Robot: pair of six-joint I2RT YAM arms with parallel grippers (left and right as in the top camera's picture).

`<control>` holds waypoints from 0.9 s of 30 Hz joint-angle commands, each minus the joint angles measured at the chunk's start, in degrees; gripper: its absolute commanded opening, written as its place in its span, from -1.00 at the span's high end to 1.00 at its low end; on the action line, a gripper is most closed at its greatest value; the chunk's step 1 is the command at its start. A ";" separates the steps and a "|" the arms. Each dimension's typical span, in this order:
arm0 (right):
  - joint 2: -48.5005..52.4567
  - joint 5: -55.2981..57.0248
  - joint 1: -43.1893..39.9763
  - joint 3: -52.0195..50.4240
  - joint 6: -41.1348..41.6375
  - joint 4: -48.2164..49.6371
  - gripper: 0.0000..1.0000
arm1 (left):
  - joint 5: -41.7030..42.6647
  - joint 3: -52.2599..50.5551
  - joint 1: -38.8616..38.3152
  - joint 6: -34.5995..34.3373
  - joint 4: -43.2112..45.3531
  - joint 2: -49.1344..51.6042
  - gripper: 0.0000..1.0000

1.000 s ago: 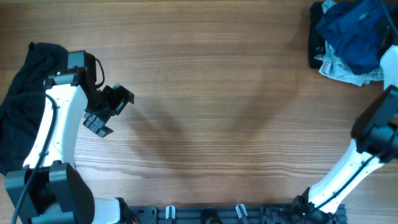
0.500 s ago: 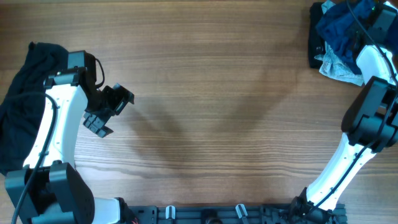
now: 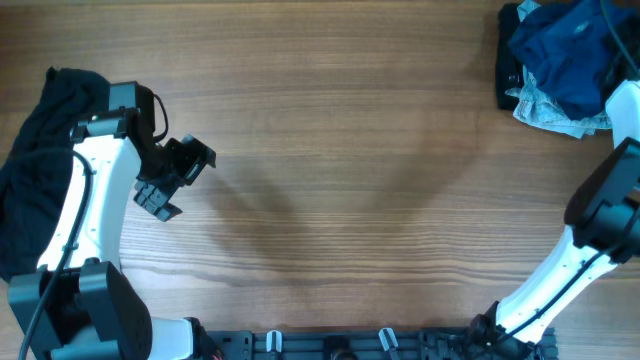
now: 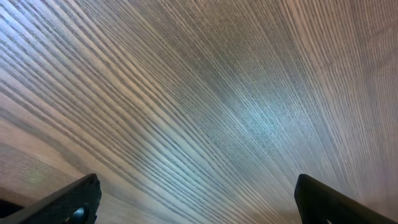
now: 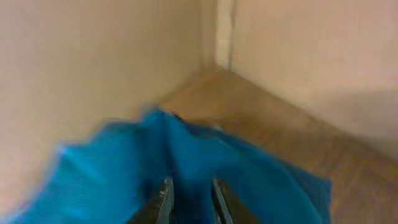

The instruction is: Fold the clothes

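Overhead view: the brown wood-grain worktop (image 3: 330, 150) is taking up nearly the whole field. Its middle is lying bare, which is leaving room to spread a garment flat.

The black soft garment (image 3: 30, 170) is lying crumpled at the left edge, partly under the left arm. Nothing is gripping it. The navy and pale-denim heap of cloth (image 3: 560, 60) is sitting in the far right corner, well apart from the black garment.

The large teal-blue shirt (image 5: 186, 155) is showing in the far right heap overhead and also in the right wrist view. There it is filling the lower field as a blurred mound directly ahead of the right claw (image 5: 190, 184).

The left claw (image 3: 178, 180) is hanging over bare wood near the black garment. Its fingers are spread wide apart and holding nothing, probably in readiness for cloth brought to the middle.

The right claw's fingers are standing close together with a narrow gap. The blur is making it impossible to tell whether teal cloth is pinched between them.

Judged from this layout, the task is only beginning, as no garment is lying flat. The next move is calling for a firm pinch on one shirt edge, since limp cloth is liable to drag neighbouring pieces along.
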 commanded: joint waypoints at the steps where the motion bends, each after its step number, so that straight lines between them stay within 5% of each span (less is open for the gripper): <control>1: 7.39 0.76 -0.76 -0.11 -0.63 -1.97 0.52 | 0.92 0.26 0.00 -0.55 -0.07 -0.17 -0.99; 6: 2.38 0.31 -0.74 -0.09 -0.57 -4.00 0.23 | 0.90 0.26 0.00 -0.52 -0.02 -0.17 -0.99; 11: -17.44 -0.09 -0.68 -0.09 -0.70 -9.14 -0.48 | 0.63 0.26 0.00 -0.52 -0.02 -0.17 -0.99; 12: -24.04 -0.11 -0.28 -0.11 -0.66 -13.53 -0.90 | 0.24 0.26 0.00 -0.50 -0.04 -0.17 -1.00; 13: -27.36 -0.11 0.09 -0.11 -0.68 -16.26 -0.99 | 0.24 0.26 0.00 -0.50 -0.02 -0.17 -0.99; 19: -49.27 -9.88 4.61 -0.11 8.46 -39.30 -0.99 | 0.26 0.26 0.00 -0.52 -0.02 -0.17 -1.00; 27: -58.53 -35.78 13.49 -0.11 15.93 -68.48 -0.99 | 0.26 0.26 0.00 -0.50 -0.02 -0.17 -1.00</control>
